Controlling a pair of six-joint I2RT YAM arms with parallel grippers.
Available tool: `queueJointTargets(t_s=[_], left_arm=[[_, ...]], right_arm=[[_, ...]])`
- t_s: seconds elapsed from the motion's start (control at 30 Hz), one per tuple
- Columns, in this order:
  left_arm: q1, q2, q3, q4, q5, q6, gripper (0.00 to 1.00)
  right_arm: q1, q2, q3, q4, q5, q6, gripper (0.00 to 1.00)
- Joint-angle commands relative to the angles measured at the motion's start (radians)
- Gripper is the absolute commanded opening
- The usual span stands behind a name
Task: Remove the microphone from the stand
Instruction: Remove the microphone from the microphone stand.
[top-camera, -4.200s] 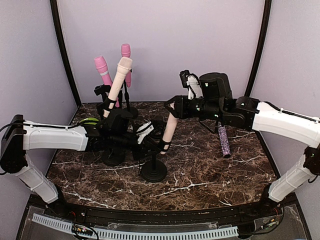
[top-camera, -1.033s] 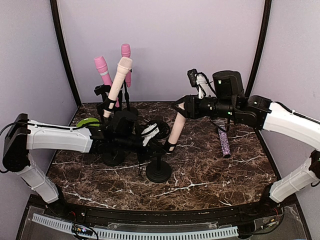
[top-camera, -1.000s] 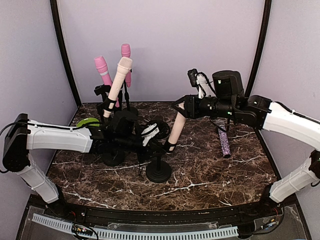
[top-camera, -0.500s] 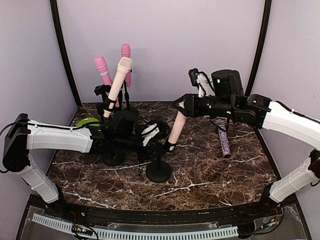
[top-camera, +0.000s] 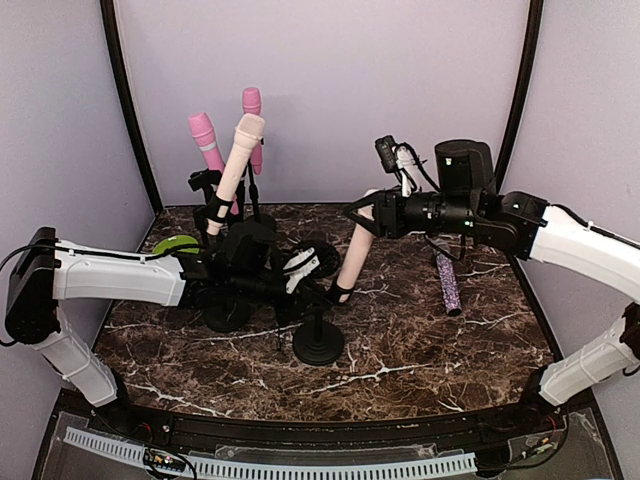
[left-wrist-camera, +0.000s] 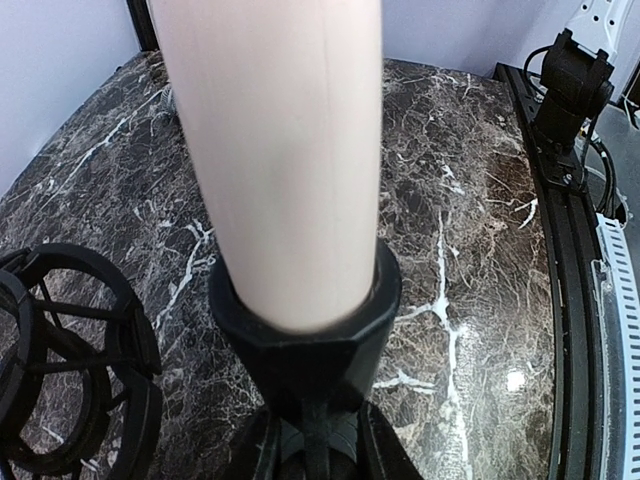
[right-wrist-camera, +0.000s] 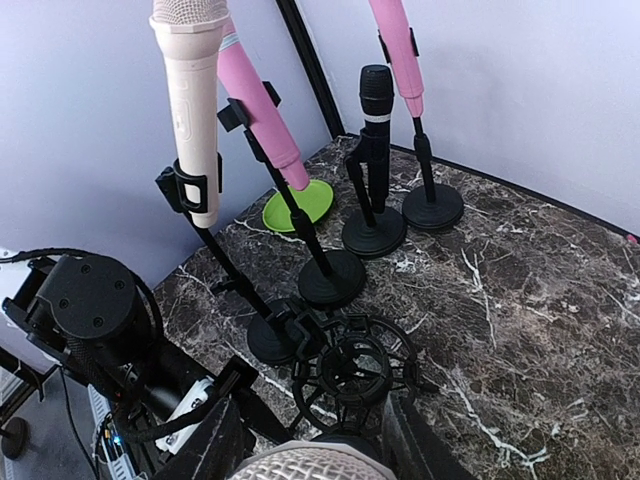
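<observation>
- Two grips are on. The left gripper (left-wrist-camera: 315, 452) is clenched on the stand (top-camera: 318, 345) stem, just under the clip (left-wrist-camera: 305, 330). The right gripper (right-wrist-camera: 305, 455) is clamped on the mesh head of the beige mic (top-camera: 352, 250).
- Over the last few seconds the right arm has drawn up and to the right, taking the mic's head with it. The stand's base has slid a little to the right on the table (top-camera: 420, 330).
- Within the last second almost nothing changed; the right wrist rose only slightly.
- The mic's lower end still sits in the clip, which the left wrist view shows plainly. It leans up and right toward the right gripper and is not free yet.
- As I judge it, the pull has so far dragged the stand along and slid the mic partly out.
- The next pull probably has to run along the mic's own axis while the left grip holds the stem firm.
- If it doesn't, the stand may skid or tip.
</observation>
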Motion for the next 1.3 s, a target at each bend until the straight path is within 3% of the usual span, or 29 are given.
queueJointTargets(t_s=[0.0, 0.23, 0.47, 0.7, 0.93, 1.27], left_arm=[[-0.01, 0.024, -0.008, -0.101, -0.026, 0.045, 0.0], [-0.012, 0.025, -0.008, -0.1, -0.028, 0.046, 0.0], [-0.012, 0.029, -0.007, -0.1, -0.029, 0.046, 0.0], [-0.013, 0.03, -0.008, -0.1, -0.029, 0.046, 0.0], [-0.014, 0.026, -0.006, -0.1, -0.031, 0.049, 0.0], [-0.017, 0.029, -0.006, -0.101, -0.033, 0.049, 0.0]], right_arm=[[0.009, -0.079, 0.021, 0.248, -0.152, 0.055, 0.33], [0.008, -0.083, 0.016, 0.243, -0.11, 0.059, 0.33], [0.008, -0.039, 0.071, 0.099, 0.168, 0.106, 0.33], [0.008, 0.008, 0.087, 0.061, 0.247, 0.149, 0.32], [0.008, 0.008, 0.087, 0.073, 0.234, 0.144, 0.32], [0.005, -0.062, 0.036, 0.169, 0.102, 0.117, 0.33]])
